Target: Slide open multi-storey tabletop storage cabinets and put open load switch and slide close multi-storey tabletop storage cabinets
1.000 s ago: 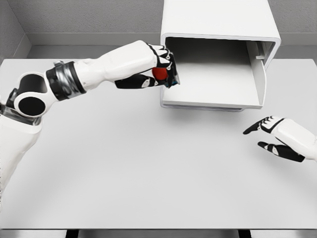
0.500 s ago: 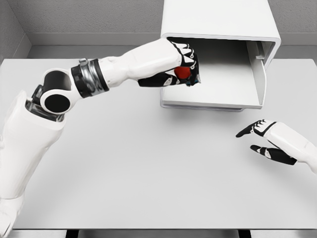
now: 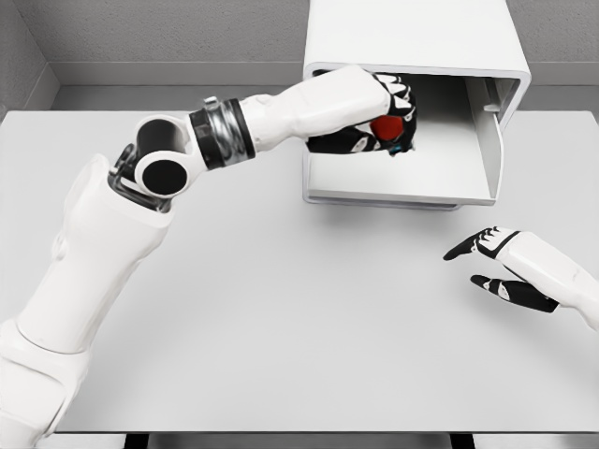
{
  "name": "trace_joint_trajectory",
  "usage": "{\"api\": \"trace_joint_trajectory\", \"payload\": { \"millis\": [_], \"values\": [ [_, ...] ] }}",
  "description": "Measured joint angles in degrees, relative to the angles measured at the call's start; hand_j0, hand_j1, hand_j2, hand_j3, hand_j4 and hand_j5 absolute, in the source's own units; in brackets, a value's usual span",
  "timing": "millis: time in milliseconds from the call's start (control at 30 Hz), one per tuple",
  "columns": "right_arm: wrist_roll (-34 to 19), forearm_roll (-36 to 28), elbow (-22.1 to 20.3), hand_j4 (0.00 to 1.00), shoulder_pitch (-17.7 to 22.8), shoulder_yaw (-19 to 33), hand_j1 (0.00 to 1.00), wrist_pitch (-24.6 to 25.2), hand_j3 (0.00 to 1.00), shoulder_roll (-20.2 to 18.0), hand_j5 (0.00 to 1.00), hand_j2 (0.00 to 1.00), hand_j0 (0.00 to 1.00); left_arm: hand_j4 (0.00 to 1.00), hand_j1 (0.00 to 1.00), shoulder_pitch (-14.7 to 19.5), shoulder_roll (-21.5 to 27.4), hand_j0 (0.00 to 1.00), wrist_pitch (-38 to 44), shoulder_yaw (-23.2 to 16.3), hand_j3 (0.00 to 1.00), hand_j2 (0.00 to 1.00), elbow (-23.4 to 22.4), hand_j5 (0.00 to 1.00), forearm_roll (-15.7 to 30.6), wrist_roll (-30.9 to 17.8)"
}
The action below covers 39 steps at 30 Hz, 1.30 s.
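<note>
A white tabletop storage cabinet (image 3: 412,33) stands at the back of the table, its bottom drawer (image 3: 402,182) slid out toward me. My left hand (image 3: 388,122) reaches over the drawer's left wall and hovers above its floor, fingers shut on the load switch (image 3: 386,126), which shows as a red knob with a bit of blue at its edge. My right hand (image 3: 491,262) rests low over the table at the right, in front of the drawer's right corner, fingers relaxed and holding nothing.
The grey table (image 3: 281,309) spreads in front of the cabinet. The drawer's right wall (image 3: 493,150) and front lip (image 3: 398,198) rise above the tabletop. A grey wall (image 3: 168,33) runs behind the table.
My left arm has stretched to the right, carrying the load switch from outside the drawer's left wall to above the drawer's middle. The right hand has drifted slightly left.
</note>
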<state>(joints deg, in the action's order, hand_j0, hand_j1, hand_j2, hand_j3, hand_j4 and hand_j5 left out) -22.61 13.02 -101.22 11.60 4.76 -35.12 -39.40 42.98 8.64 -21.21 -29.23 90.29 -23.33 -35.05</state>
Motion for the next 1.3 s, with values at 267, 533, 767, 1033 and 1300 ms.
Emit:
{"api": "trace_joint_trajectory", "payload": {
  "millis": [267, 533, 767, 1033, 1300],
  "values": [
    [0.0, 0.0, 0.0, 0.66, -0.17, -0.13, 0.66, 0.0, 0.66, 0.19, 0.66, 0.66, 0.66, 0.37, 0.37, 2.02, -3.31, 0.37, -1.47, -0.18, 0.37, 0.37, -4.02, 0.37, -2.34, -0.01],
    [0.07, 0.0, 0.03, 0.67, -0.18, -0.19, 0.67, 0.0, 0.67, 0.23, 0.67, 0.67, 0.67, 0.38, 0.38, 3.86, -4.36, 0.38, -2.24, -0.76, 0.38, 0.38, -5.26, 0.38, -2.49, 0.0],
    [0.12, -0.05, 0.01, 0.69, -0.44, -0.2, 0.69, 0.0, 0.69, 0.84, 0.69, 0.69, 0.69, 0.41, 0.41, 4.31, -4.76, 0.41, -2.54, -0.86, 0.41, 0.41, -7.22, 0.41, -2.56, -0.01],
    [0.0, -0.09, 0.01, 0.69, -0.79, -0.2, 0.69, 0.0, 0.69, 0.95, 0.69, 0.69, 0.69, 0.6, 0.6, 4.31, -4.93, 0.6, -2.8, -0.93, 0.6, 0.6, -7.7, 0.6, -2.92, 0.0],
    [-0.14, -0.09, 0.0, 0.69, -0.97, -0.2, 0.69, 0.0, 0.69, 0.96, 0.69, 0.69, 0.69, 0.63, 0.63, 4.31, -4.95, 0.63, -2.85, -1.21, 0.63, 0.63, -9.03, 0.63, -3.84, -0.02]
  ]
}}
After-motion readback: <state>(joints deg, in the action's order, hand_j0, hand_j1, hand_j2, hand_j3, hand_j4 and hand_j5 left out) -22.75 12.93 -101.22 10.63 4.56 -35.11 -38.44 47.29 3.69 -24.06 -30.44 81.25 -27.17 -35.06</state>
